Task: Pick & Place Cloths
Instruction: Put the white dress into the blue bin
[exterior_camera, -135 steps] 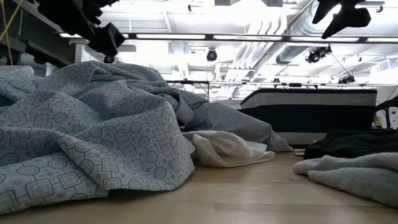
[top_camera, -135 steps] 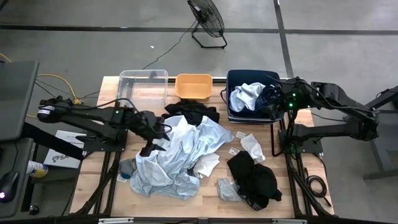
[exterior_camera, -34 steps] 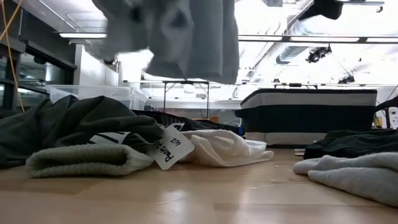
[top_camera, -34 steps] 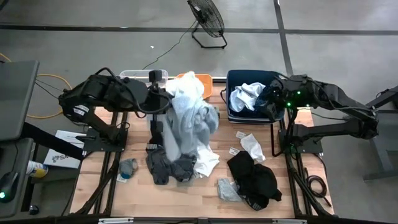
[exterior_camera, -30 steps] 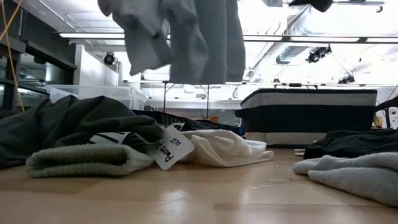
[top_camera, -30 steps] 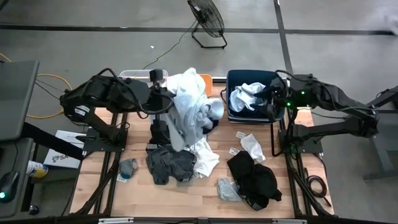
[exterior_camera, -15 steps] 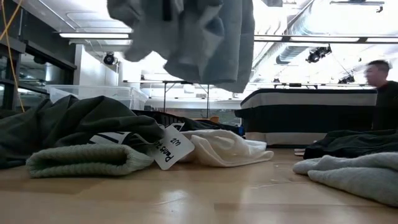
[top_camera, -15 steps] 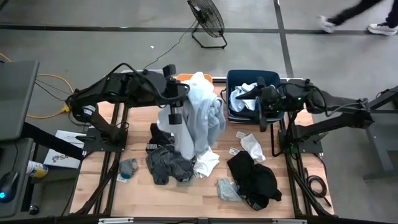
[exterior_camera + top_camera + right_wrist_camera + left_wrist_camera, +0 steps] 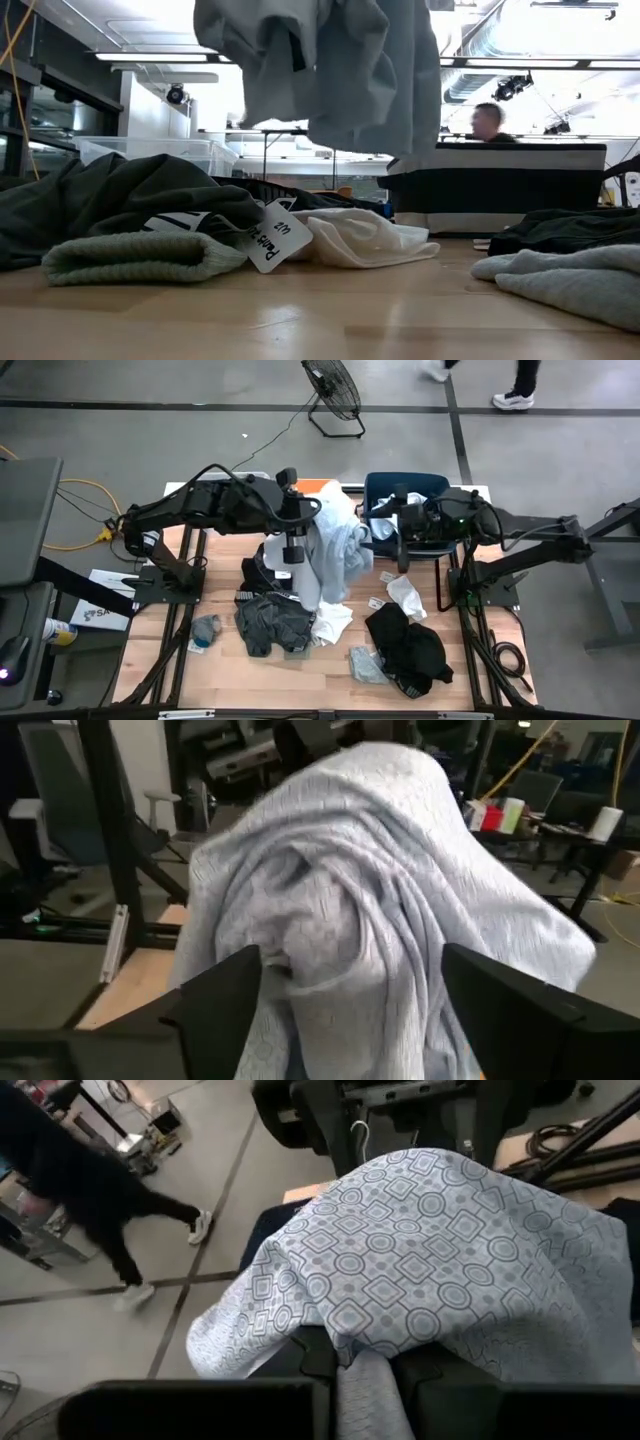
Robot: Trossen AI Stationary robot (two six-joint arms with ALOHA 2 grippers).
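Beside the navy bin [image 9: 380,488], our left pincer [image 9: 291,553] pinches the pale blue cloth [image 9: 335,555] aloft. Our right pincer [image 9: 400,545] faces it, spread, just apart.

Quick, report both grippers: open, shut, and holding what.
Left gripper: shut on the pale blue patterned cloth, holding it up above the table.
Right gripper: open, empty, facing the hanging cloth.
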